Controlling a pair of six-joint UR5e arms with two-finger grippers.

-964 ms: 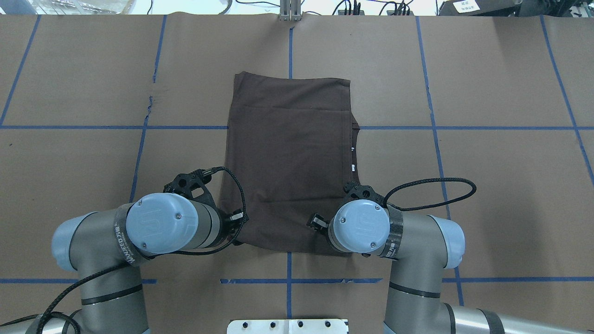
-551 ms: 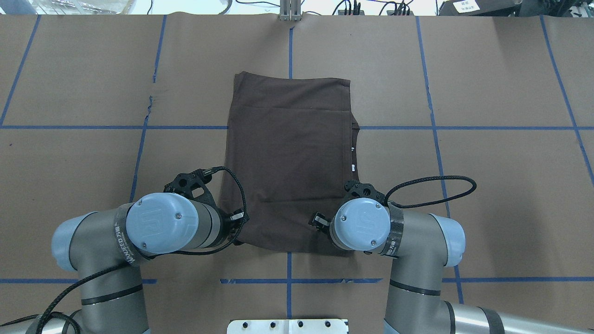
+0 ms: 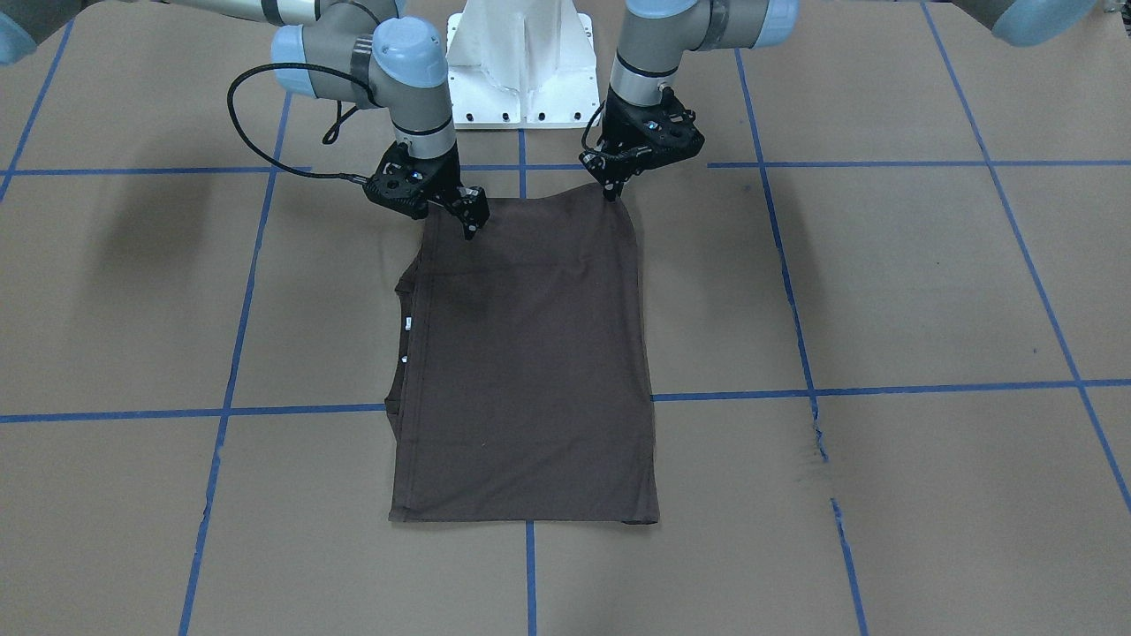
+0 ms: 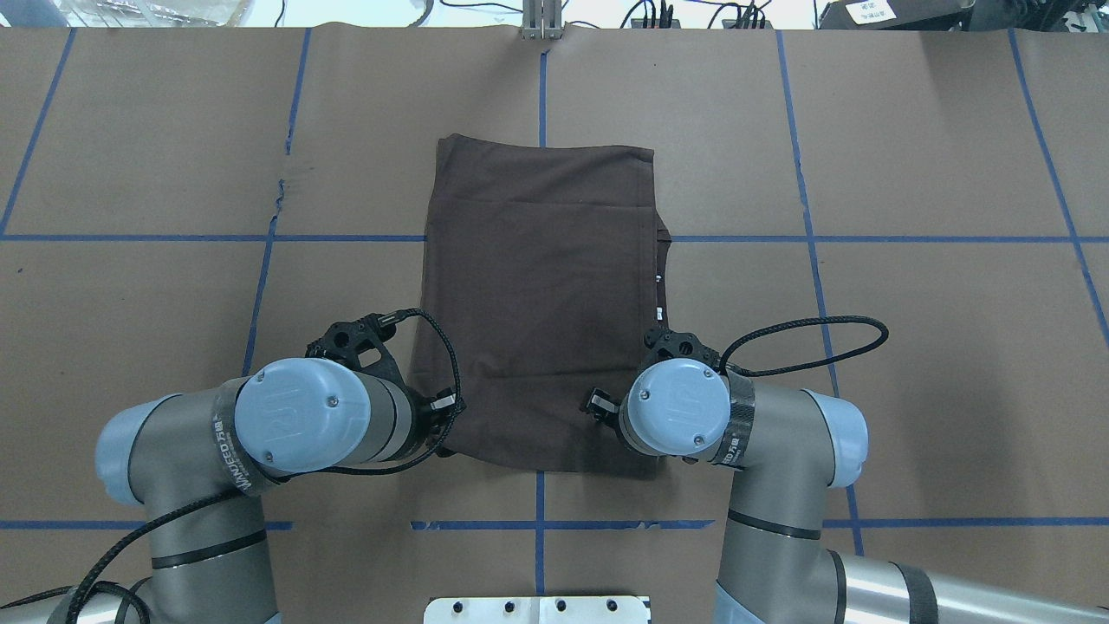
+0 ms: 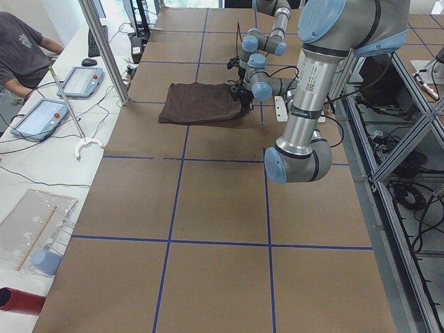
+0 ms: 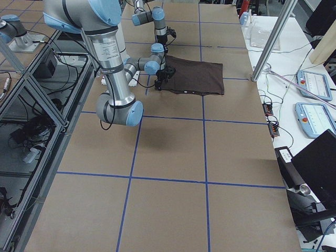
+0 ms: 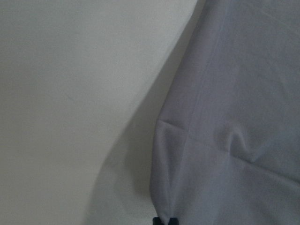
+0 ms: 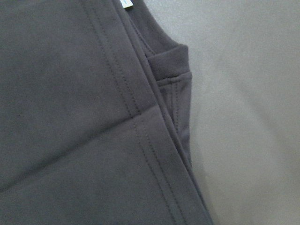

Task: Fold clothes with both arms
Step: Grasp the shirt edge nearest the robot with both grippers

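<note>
The T-shirt (image 3: 530, 353) lies mid-table (image 3: 884, 291) as a long rectangle, sides already turned in; the left gripper (image 3: 611, 190) pinches one robot-side corner, fingers closed on cloth; the right gripper (image 3: 471, 228) sits at the other, its opening impossible to tell. The step appears to be securing that hem; next, both grippers should lift evenly and carry it to the far edge.

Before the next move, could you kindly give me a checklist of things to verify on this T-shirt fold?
1. left gripper shut on a near corner of the T-shirt: ok.
2. right gripper gripping its corner: cannot tell; its fingertips are outside the wrist view.
3. T-shirt lying flat on the table: not ok; the left gripper holds its near corner raised.
4. Side edges aligned: not ok; a collar layer with a white tag juts out on the right arm's side.
</note>
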